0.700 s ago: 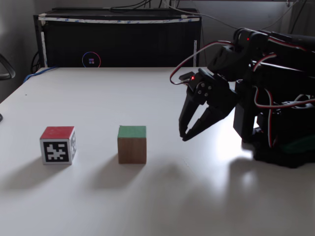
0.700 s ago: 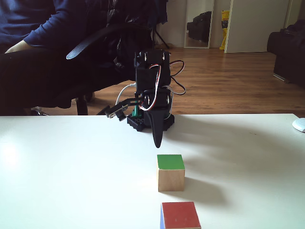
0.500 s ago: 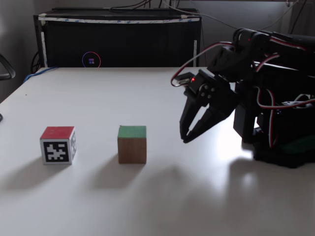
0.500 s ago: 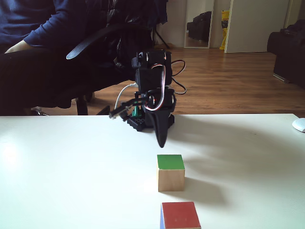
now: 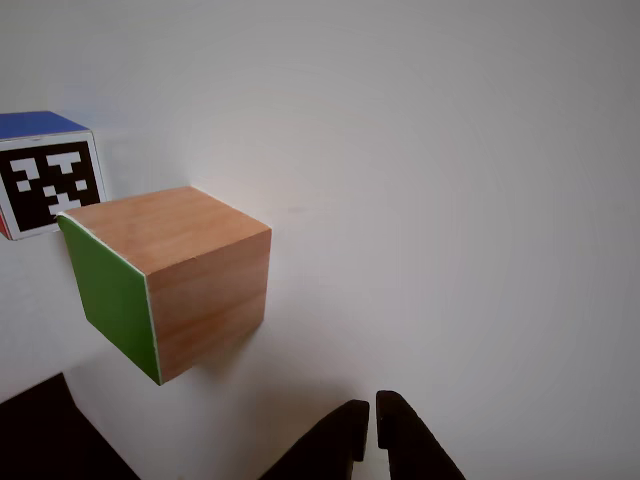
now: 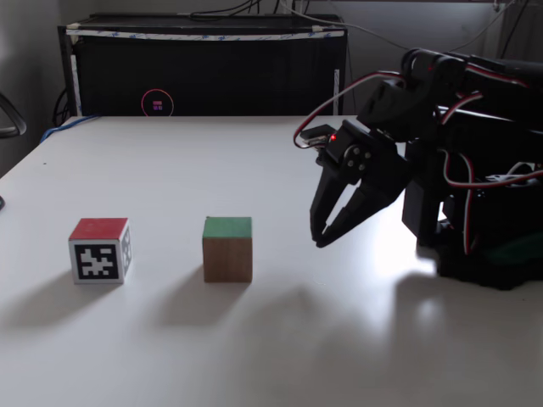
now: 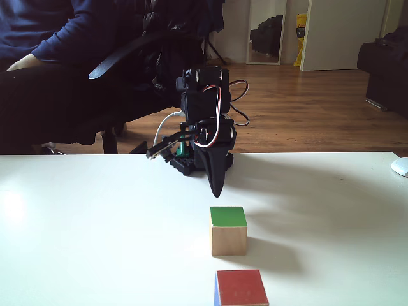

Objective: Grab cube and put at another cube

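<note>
The cube (image 6: 227,248) is light-brown wood with a green face and stands on the white table (image 6: 170,161); I also see the cube (image 7: 228,231) and the cube (image 5: 170,280) in the other two views. To its left in a fixed view stands another cube (image 6: 100,250) with a red top and a black-and-white marker. That other cube (image 7: 240,288) and other cube (image 5: 45,170) show in both remaining views too. My gripper (image 6: 318,237) hangs tips-down just above the table, right of the wood cube and apart from it. The gripper (image 5: 366,438) is shut and holds nothing. In another fixed view the gripper (image 7: 217,191) points down behind the cube.
The arm's black base (image 6: 484,246) stands at the table's right side. A black box (image 6: 204,68) lines the far edge. A seated person (image 7: 38,38) is behind the table, and a white mouse (image 7: 400,167) lies at the right edge.
The gripper has shifted slightly sideways, staying shut. Both cubes have stayed where they were.
</note>
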`<state>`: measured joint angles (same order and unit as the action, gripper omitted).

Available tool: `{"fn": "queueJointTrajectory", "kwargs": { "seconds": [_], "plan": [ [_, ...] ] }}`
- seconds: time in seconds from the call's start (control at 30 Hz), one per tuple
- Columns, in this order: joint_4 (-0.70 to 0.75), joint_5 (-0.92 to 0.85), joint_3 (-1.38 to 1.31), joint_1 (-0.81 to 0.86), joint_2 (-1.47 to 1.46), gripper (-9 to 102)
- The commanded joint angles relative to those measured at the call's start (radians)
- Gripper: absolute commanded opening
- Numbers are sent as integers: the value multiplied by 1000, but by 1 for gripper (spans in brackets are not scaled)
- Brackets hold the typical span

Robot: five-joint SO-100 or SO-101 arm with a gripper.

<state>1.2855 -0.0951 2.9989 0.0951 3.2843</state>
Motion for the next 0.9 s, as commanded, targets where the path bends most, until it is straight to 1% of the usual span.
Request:
{"fn": "queueJointTrajectory", "kwargs": {
  "seconds": [0.0,0.13,0.23,0.33,0.43,0.57,0.7,0.8,0.87],
  "plan": [
    [5,-6,-31,-2,5,0],
    [5,-8,-31,-2,5,2],
    [-6,11,-31,14,5,13],
    [-31,8,-58,18,5,19],
    [11,5,-163,-2,-15,21],
    [26,34,-339,-34,-224,24],
    [23,66,-511,-43,-448,31],
    [66,87,-663,-41,-637,37],
    [121,110,-772,-40,-775,41]
  ]
}}
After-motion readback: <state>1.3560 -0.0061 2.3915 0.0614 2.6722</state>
